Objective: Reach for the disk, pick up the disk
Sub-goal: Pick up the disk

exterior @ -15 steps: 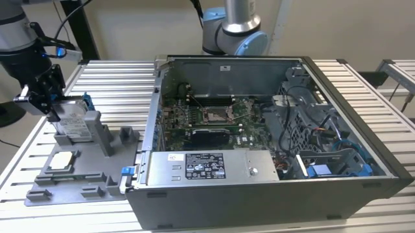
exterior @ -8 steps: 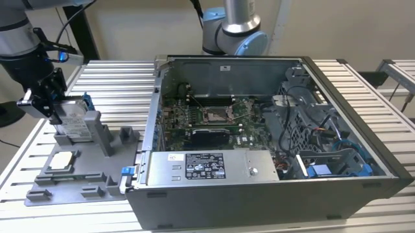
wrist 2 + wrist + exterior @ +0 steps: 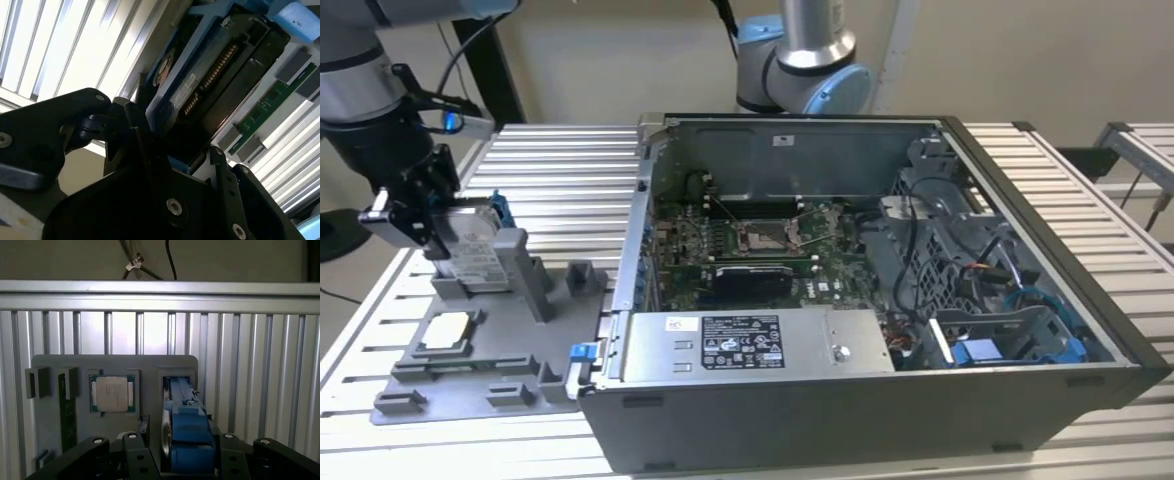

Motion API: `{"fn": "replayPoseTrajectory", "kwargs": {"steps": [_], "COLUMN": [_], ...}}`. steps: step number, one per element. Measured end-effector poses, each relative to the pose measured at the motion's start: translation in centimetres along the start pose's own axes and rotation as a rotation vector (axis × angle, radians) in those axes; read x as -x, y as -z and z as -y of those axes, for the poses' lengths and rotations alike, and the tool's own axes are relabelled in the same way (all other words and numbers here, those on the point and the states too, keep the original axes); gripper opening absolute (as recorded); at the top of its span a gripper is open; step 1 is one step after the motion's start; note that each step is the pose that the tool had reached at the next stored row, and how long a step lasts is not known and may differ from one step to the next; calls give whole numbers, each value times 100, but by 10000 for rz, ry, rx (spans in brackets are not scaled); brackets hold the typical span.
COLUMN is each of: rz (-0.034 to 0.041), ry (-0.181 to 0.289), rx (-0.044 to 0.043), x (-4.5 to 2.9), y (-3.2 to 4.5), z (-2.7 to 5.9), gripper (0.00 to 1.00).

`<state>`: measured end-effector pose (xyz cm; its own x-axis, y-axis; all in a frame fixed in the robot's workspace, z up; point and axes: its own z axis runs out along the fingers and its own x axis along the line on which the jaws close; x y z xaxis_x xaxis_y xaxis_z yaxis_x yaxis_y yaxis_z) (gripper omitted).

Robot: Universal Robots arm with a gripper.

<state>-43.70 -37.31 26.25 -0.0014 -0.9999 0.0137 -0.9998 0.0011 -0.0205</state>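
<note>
The disk (image 3: 478, 248), silver-grey with a white label and a blue bracket, stands on edge in a slot of the grey fixture plate (image 3: 467, 385) at the exterior view's left. My gripper (image 3: 438, 232) comes down over its upper edge and is open around it. In the first wrist view the disk's blue edge (image 3: 186, 427) runs up between my two black fingers (image 3: 137, 455), its far end still in the plate's slot. In the second wrist view one finger (image 3: 136, 125) is by the blue bracket (image 3: 170, 85) and the other is by the disk's dark side.
A white-topped square chip (image 3: 450, 328) (image 3: 112, 393) and a green memory stick (image 3: 67, 412) also lie in the fixture plate. An open computer case (image 3: 854, 415) stands right of it on the slatted metal table (image 3: 560, 170). A second arm's base (image 3: 801, 60) rises behind the case.
</note>
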Motion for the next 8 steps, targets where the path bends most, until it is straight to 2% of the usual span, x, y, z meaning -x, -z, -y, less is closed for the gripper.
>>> {"fn": "replayPoseTrajectory", "kwargs": {"steps": [8], "rz": [0], "ry": [10], "rx": [-1], "x": [0], "y": [-3], "z": [0], "gripper": [100]}}
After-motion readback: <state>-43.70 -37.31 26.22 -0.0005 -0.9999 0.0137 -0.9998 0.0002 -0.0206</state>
